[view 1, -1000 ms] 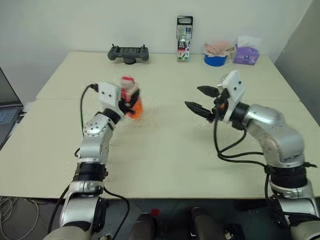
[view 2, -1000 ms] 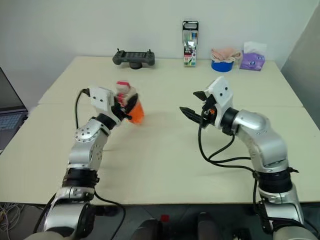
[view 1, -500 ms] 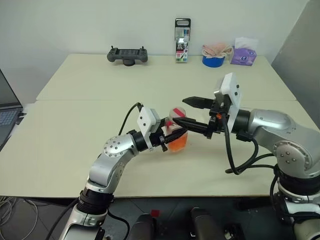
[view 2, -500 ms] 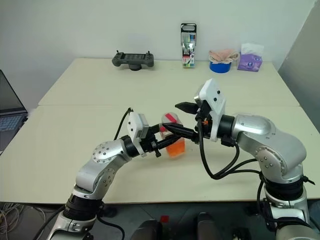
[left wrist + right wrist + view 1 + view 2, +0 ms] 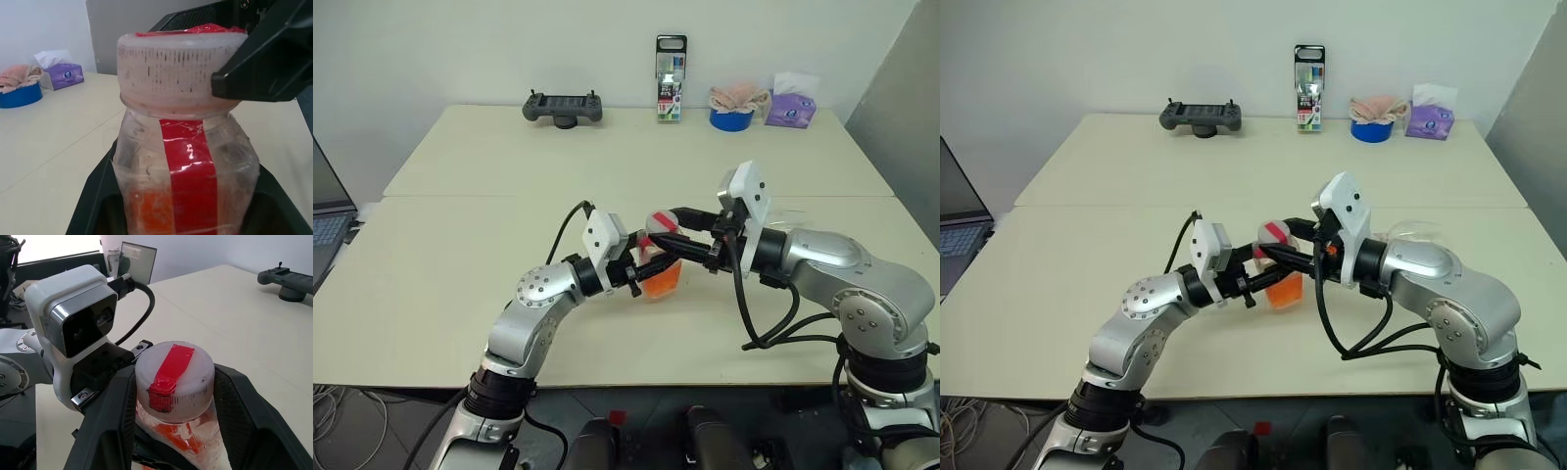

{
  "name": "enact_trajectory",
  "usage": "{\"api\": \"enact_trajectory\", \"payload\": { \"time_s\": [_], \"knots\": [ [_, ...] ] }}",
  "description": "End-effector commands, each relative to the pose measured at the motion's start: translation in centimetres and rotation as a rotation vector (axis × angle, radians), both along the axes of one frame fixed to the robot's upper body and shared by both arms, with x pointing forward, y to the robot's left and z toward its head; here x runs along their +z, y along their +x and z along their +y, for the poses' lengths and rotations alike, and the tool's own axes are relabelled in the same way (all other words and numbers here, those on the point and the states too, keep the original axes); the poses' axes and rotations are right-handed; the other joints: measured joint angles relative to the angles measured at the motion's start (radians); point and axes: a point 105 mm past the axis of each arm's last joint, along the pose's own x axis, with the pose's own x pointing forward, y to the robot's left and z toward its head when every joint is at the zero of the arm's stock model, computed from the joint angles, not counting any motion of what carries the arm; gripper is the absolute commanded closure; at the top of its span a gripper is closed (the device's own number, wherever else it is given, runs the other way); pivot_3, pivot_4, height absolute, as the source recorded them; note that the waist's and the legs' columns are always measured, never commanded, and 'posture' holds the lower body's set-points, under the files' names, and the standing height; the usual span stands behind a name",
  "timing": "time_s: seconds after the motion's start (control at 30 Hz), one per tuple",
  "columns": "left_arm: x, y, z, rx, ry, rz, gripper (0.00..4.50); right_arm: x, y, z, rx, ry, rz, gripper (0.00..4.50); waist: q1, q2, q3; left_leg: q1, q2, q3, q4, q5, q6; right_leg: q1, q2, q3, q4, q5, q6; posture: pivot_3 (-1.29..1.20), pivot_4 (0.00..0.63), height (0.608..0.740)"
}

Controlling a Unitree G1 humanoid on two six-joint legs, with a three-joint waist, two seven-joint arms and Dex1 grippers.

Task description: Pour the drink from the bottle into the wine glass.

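Table (image 5: 460,294): pale beige top, a seam running across it about midway. Along the far edge, from the robot's left to right: black controller (image 5: 563,106); upright dark-framed box of coloured pens (image 5: 671,78); blue bowl (image 5: 733,117) with a pinkish cloth (image 5: 741,96) lying in it; purple tissue box (image 5: 791,108) with a white tissue sticking up, just beside the bowl. Laptop (image 5: 325,220) off the table's left side, partly cut by the frame edge. White wall behind; grey panel at the far right.

One bottle (image 5: 658,266), one wine glass (image 5: 1414,231), one game controller (image 5: 563,106), one pen box (image 5: 671,78), one tissue pack (image 5: 791,108), two pincers.
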Motion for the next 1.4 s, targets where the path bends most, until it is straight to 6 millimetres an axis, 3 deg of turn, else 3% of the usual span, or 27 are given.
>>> {"api": "enact_trajectory", "payload": {
  "time_s": [0.03,0.23,0.43,0.5,1.0,1.17,1.4],
  "knots": [
    [0.7,-0.7,-0.6,-0.046,0.005,-0.049,2.70,2.4,-0.2,-0.6,-0.024,0.052,-0.092,2.61,0.000,0.000,0.000,0.000,0.000,0.000,0.000,0.000,0.000,0.000,0.000,0.000,0.000,0.000,0.000,0.00,0.150,0.740],
    [0.3,-0.5,-0.4,-0.039,0.021,-0.043,2.70,2.8,-0.7,-0.4,0.005,0.072,-0.100,2.61,0.000,0.000,0.000,0.000,0.000,0.000,0.000,0.000,0.000,0.000,0.000,0.000,0.000,0.000,0.000,0.00,0.150,0.740],
    [0.2,-0.5,-0.4,-0.038,0.026,-0.041,2.71,2.7,-0.5,-0.3,-0.004,0.062,-0.105,0.46,0.000,0.000,0.000,0.000,0.000,0.000,0.000,0.000,0.000,0.000,0.000,0.000,0.000,0.000,0.000,0.00,0.150,0.740],
    [0.1,-0.3,-0.2,-0.028,0.028,-0.037,2.71,2.5,-0.3,-0.3,-0.018,0.059,-0.099,0.12,0.000,0.000,0.000,0.000,0.000,0.000,0.000,0.000,0.000,0.000,0.000,0.000,0.000,0.000,0.000,0.00,0.150,0.740],
    [0.0,0.1,0.1,0.001,0.027,-0.038,2.71,0.7,-0.4,-0.6,-0.033,0.010,-0.038,0.12,0.000,0.000,0.000,0.000,0.000,0.000,0.000,0.000,0.000,0.000,0.000,0.000,0.000,0.000,0.000,0.00,0.150,0.740],
    [-0.1,0.1,0.1,0.002,0.030,-0.038,2.71,0.6,-0.8,-0.2,-0.011,-0.015,-0.044,1.34,0.000,0.000,0.000,0.000,0.000,0.000,0.000,0.000,0.000,0.000,0.000,0.000,0.000,0.000,0.000,0.00,0.150,0.740],
    [-0.1,0.2,0.2,0.007,0.033,-0.039,2.71,0.3,-1.1,0.2,0.010,-0.044,-0.044,1.39,0.000,0.000,0.000,0.000,0.000,0.000,0.000,0.000,0.000,0.000,0.000,0.000,0.000,0.000,0.000,0.00,0.150,0.740]
  ]
}}
